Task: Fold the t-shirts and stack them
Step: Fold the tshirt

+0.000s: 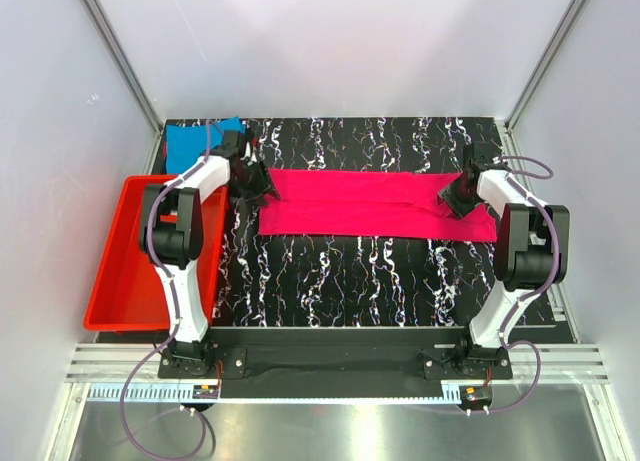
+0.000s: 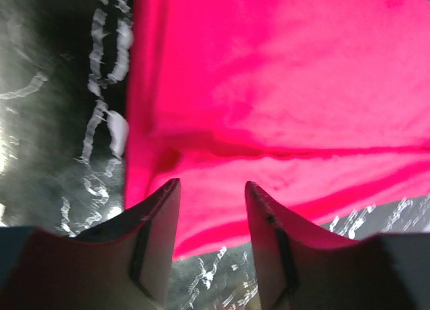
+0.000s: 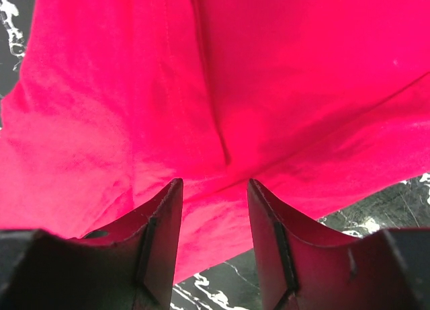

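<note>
In the top view the magenta-pink t-shirt (image 1: 375, 203) lies across the middle of the frame as a long, flat folded band on the black marbled desk (image 1: 350, 281), running from left of centre almost to the right edge of the desk. The left gripper (image 1: 258, 186) sits at the band's left end and the right gripper (image 1: 455, 196) at its right end. In each wrist view, the fingers stand partly apart. Pink cloth lies flat below and shows through the gap, with nothing pinched between them. A fold line runs across the cloth just ahead of the left gripper's fingers (image 2: 161, 216). The turquoise-blue t-shirt (image 1: 195, 143) lies in the upper left corner of the desk, partly hidden by the left arm. The red tray (image 1: 105, 326) sits at the left of the frame, beside that arm.
</note>
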Tool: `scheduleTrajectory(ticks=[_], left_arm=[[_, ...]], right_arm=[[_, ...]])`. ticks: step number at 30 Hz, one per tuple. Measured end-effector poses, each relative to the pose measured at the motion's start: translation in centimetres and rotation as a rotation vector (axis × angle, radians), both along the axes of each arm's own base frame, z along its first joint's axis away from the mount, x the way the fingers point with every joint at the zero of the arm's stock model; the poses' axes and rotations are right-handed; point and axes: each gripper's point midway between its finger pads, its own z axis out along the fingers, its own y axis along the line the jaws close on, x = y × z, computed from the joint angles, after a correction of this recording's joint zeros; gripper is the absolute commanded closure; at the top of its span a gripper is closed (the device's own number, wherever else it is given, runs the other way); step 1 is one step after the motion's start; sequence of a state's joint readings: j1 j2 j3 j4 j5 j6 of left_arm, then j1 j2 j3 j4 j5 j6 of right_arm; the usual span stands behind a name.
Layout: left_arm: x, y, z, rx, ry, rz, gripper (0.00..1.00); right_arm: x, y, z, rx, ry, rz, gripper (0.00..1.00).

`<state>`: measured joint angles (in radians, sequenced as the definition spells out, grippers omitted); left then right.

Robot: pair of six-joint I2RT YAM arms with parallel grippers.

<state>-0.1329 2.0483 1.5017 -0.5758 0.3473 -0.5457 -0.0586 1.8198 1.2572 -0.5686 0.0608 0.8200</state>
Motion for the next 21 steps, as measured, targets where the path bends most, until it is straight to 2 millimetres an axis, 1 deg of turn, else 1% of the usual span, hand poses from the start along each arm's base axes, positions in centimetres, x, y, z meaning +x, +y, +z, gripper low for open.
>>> scheduleTrajectory(ticks=[2,3,6,7,8,12,17,19,21], left_arm=[[-0.1,-0.4,0.9,0.003,0.001,-0.029,0.5],[0.1,-0.6,1.7,0.007,-0.008,-0.043,0.5],[1.9,-0.8,4.3,0.011,-0.089,-0.073,0.5],[2.3,-0.8,5.0,0.01,-0.12,-0.079,0.49],[2.2,-0.9,5.3,0.009,-0.132,-0.085,0.49],[1.2,-1.1,5.4,0.015,-0.13,-0.117,0.49],[0.4,-1.7,5.0,0.022,-0.114,-0.155,0.49],[0.4,-1.9,5.0,0.024,-0.116,-0.165,0.49],[0.4,-1.9,5.0,0.025,-0.118,-0.168,0.49]], right_arm=[[-0.1,-0.1,-0.3,-0.003,0.009,-0.002,0.49],[0.0,-0.1,-0.5,-0.004,0.011,-0.002,0.5],[0.1,-0.1,-0.6,-0.004,0.008,-0.007,0.5],[0.2,-0.1,-0.5,-0.002,0.002,-0.009,0.5],[0.4,-0.1,-0.5,-0.003,-0.005,-0.01,0.51],[1.0,-0.1,-0.9,-0.001,-0.016,-0.014,0.52],[0.7,-0.1,-2.9,0.003,0.034,-0.018,0.53],[0.7,-0.1,-3.0,0.005,0.032,-0.023,0.53],[0.8,-0.1,-2.9,0.007,0.028,-0.027,0.56]])
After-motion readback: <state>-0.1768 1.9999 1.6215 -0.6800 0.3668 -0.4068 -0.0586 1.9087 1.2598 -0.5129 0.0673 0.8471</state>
